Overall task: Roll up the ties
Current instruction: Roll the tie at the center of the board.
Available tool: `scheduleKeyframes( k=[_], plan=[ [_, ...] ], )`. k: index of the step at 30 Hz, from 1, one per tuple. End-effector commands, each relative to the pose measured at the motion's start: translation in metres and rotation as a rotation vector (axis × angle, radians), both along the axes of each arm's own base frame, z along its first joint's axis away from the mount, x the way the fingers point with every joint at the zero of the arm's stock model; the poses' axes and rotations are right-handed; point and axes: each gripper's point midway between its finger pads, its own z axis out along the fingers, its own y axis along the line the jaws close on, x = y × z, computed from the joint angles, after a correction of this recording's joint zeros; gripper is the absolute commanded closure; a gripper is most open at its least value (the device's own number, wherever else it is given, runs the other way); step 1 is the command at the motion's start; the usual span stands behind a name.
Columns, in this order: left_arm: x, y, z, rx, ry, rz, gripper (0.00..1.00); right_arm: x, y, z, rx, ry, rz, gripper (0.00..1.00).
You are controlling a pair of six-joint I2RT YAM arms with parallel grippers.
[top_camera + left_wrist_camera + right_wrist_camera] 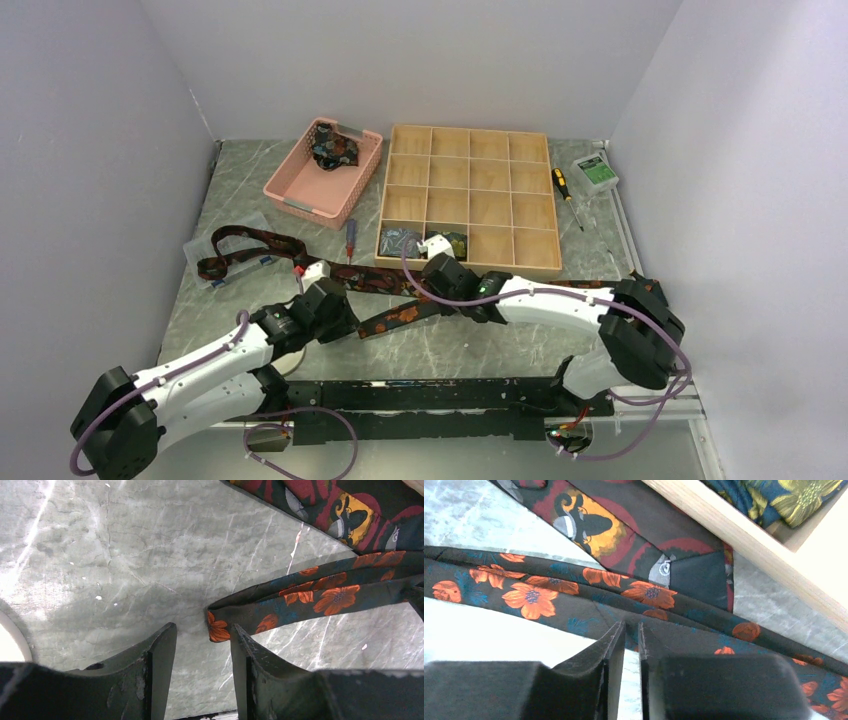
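I'm looking down on the grey marble-patterned bench (470,345), and I'll place everything from the pale wooden tray of square compartments (500,263) at its back. Left of the tray sits the pink plastic basket (297,203) with a dark bunched tie (333,152) in it. Two of the tray's front compartments hold what look like rolled ties (400,240), so I judge the job partly done. Just in front of the tray's front wall lie two loose ties. One is the long maroon-and-black necktie with yellow roundels (255,238), trailing away left of the tray. The other, nearer me, is the dark necktie printed with orange flowers (405,314), the one just let go. This orange-flower tie's long axis runs slantwise, from below the tray's front-left corner down and left, away from the tray, to a blunt folded end. At the tray end, the right tool (630,626) has its jaws drawn to a thin slit on the cloth. From the crease running up to the tips, I judge it has just let go of the tie. The left tool (202,630) is spread apart and holds nothing, low over the bench. The tie's free end lies just ahead of it, a little off-centre toward one finger. The left arm is plainly the nearer to that end, so I'd start the roll there and work along the axis toward the tray.
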Motion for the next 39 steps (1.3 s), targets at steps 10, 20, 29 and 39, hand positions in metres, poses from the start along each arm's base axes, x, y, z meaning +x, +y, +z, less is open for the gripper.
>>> scheduleKeyframes(
  k=[10, 20, 29, 39],
  plan=[
    [0.006, -0.016, 0.011, -0.057, -0.054, -0.083, 0.49, -0.01, 0.006, -0.011, 0.025, 0.016, 0.028, 0.55],
    [0.0, -0.018, 0.006, -0.073, -0.036, -0.103, 0.49, -0.006, 0.004, -0.036, -0.051, 0.033, 0.019, 0.58],
    [-0.002, -0.014, 0.007, -0.058, -0.035, -0.102, 0.49, 0.004, 0.007, -0.015, -0.005, -0.025, -0.018, 0.93],
    [0.001, -0.013, 0.008, -0.06, -0.063, -0.1, 0.49, 0.02, 0.011, 0.003, -0.023, -0.092, -0.026, 0.99]
  ],
)
